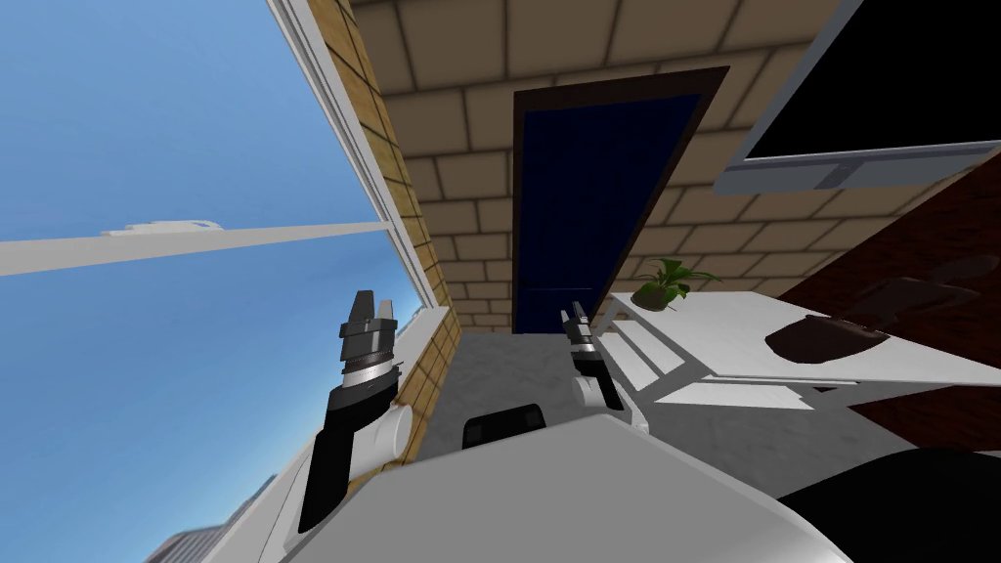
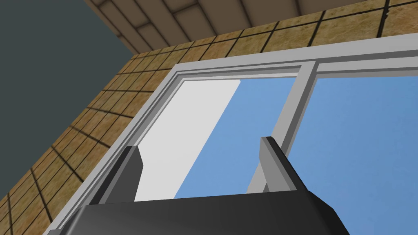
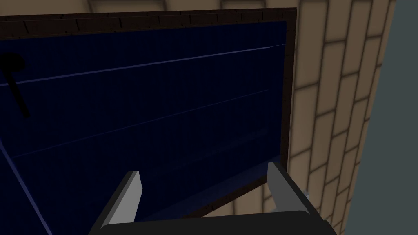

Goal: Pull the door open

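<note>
Approach stage: right gripper [image 3: 204,176], fingers spread and empty, faces the closed dark blue door [image 1: 596,195] from well short of it, left gripper [image 1: 369,315] likewise open and empty; next move probably calls for closing in on the door's black handle [image 3: 12,65].

Daylight comes from the big window [image 1: 176,127] on my left, its flat blue pane a large bright area, and the white table [image 1: 743,332] on the right is lit evenly. The dark blue door [image 1: 587,205] ahead is dim, nearly black in the right wrist view, where its handle [image 3: 14,81] barely stands out as a blacker shape. The wide head lens tilts the whole scene and splays the brick walls [image 1: 459,117] toward the corners.
</note>
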You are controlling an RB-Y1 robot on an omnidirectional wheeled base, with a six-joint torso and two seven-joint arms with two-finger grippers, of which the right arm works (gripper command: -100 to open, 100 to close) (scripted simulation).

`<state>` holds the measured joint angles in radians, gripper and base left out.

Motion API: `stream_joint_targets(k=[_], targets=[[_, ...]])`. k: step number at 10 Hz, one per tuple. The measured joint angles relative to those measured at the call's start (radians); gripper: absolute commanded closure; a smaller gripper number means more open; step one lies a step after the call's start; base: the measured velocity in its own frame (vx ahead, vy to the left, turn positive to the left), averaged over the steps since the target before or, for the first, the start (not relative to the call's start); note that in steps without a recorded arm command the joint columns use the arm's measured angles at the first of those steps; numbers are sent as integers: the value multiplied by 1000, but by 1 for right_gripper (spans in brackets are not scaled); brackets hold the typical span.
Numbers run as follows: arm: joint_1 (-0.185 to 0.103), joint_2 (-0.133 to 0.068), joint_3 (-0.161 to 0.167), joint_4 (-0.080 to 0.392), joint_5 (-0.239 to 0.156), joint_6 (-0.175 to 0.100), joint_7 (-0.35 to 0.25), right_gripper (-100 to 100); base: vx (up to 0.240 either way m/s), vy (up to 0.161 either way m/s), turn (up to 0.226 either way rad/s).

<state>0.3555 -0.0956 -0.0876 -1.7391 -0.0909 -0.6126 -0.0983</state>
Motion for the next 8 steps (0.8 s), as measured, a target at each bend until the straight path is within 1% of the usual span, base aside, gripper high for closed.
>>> stream_joint_targets(k=[2, 6, 8], targets=[[-2, -1, -3, 38, 2, -11, 0, -100, 105, -2, 21], [-19, -8, -13, 120, 3, -26, -2, -100, 100, 7, 21], [-24, -10, -18, 166, 4, -40, -3, -100, 95, -6, 21]])
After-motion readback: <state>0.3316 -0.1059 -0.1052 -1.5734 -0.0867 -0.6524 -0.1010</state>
